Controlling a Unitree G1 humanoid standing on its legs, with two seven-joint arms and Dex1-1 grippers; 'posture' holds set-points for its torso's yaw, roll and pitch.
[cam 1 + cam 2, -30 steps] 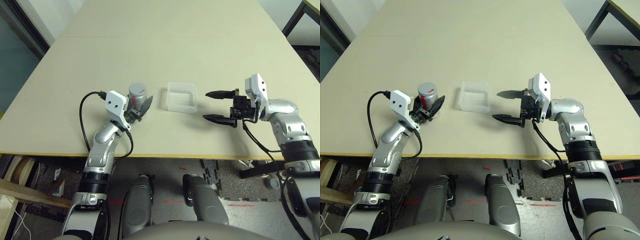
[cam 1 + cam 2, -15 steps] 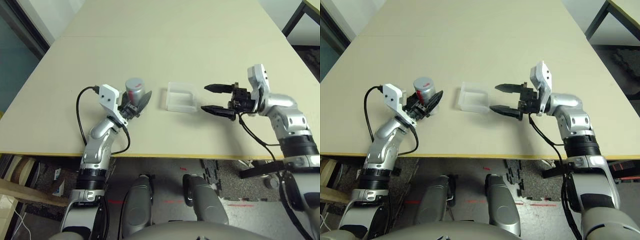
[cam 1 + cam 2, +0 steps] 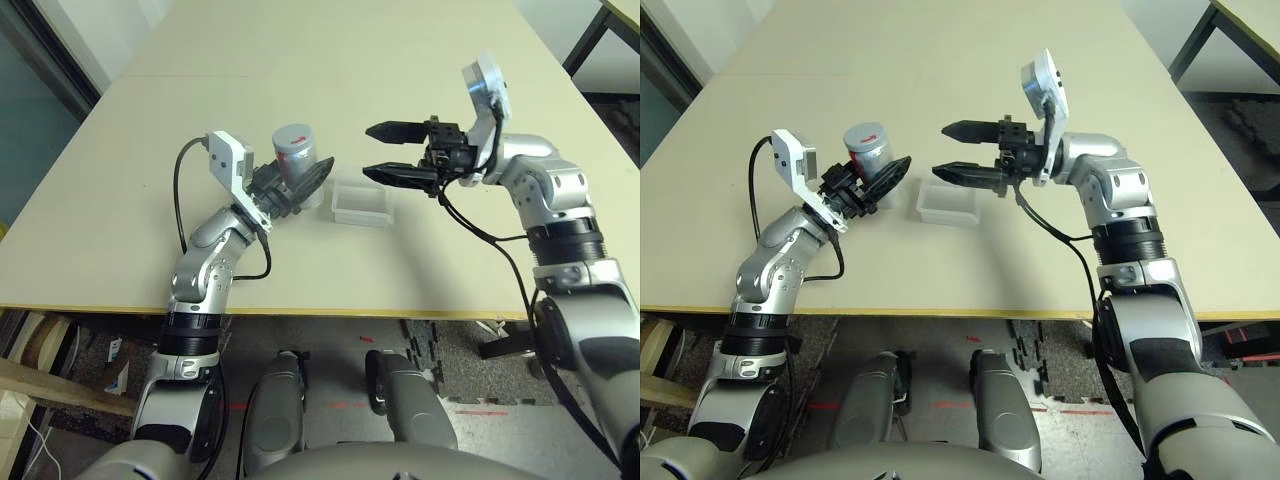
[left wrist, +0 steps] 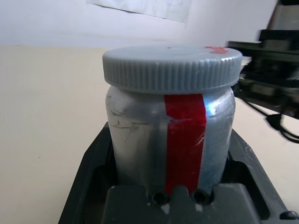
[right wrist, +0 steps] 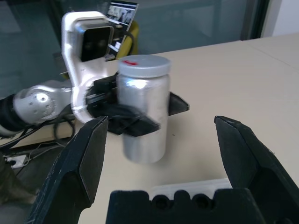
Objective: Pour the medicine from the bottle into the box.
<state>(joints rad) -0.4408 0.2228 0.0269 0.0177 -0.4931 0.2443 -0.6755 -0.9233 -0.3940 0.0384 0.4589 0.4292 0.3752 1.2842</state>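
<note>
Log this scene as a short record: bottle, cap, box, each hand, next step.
bottle: silver with a red stripe, upright, raised off the table
cap: grey, ribbed, on the bottle
box: clear, shallow, open-topped, on the table
left hand: shut on the bottle
right hand: open, nothing between its fingers, near the box
next step: likely bringing the right hand to the cap to unscrew it
</note>
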